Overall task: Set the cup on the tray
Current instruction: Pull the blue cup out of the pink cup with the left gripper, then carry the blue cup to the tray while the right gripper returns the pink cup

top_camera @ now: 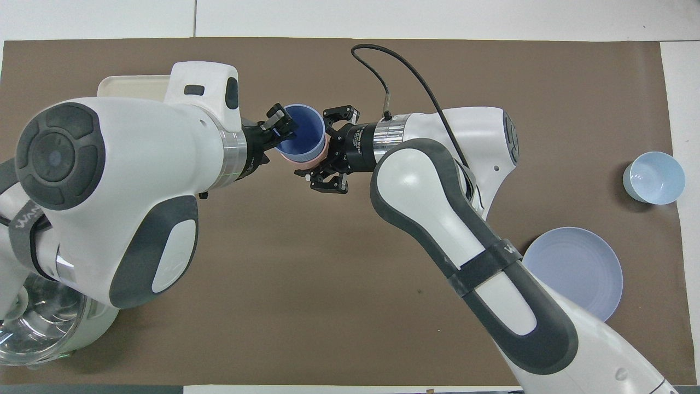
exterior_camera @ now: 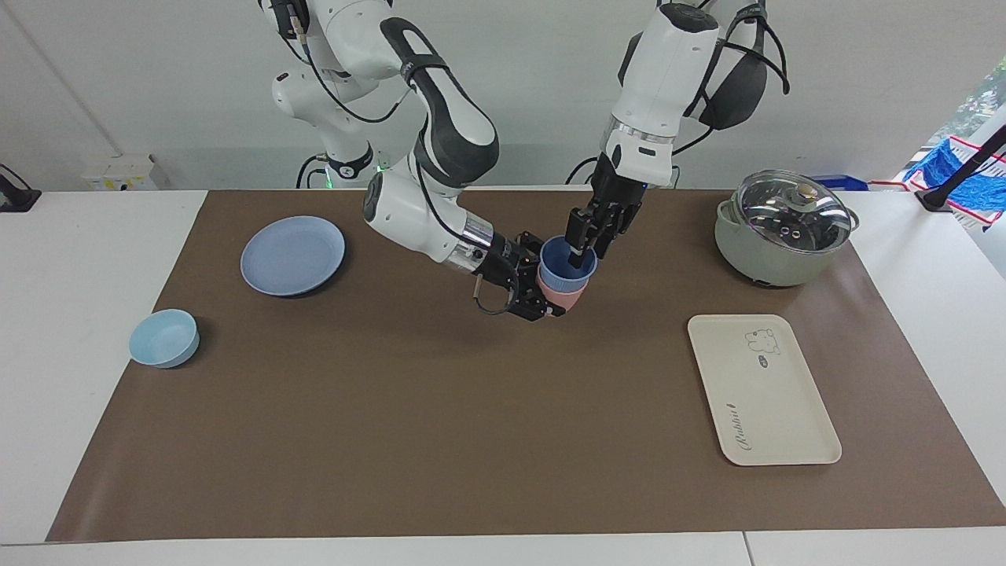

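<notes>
The periwinkle-blue cup (exterior_camera: 566, 266) sits nested in a pink cup (exterior_camera: 561, 295) held up in the air above the brown mat; both show in the overhead view, the blue cup (top_camera: 301, 134) over the pink cup (top_camera: 313, 160). My left gripper (exterior_camera: 585, 248) (top_camera: 281, 128) comes down from above and pinches the blue cup's rim, one finger inside it. My right gripper (exterior_camera: 542, 289) (top_camera: 318, 150) clasps the pink cup from the side. The cream tray (exterior_camera: 762, 389) lies toward the left arm's end, farther from the robots than the cups. In the overhead view the tray (top_camera: 131, 85) is mostly hidden by the left arm.
A round blue plate (exterior_camera: 292, 255) (top_camera: 574, 272) and a light-blue bowl (exterior_camera: 163, 338) (top_camera: 654, 178) lie toward the right arm's end. A grey pot with a glass lid (exterior_camera: 782, 228) (top_camera: 38, 328) stands near the left arm's base.
</notes>
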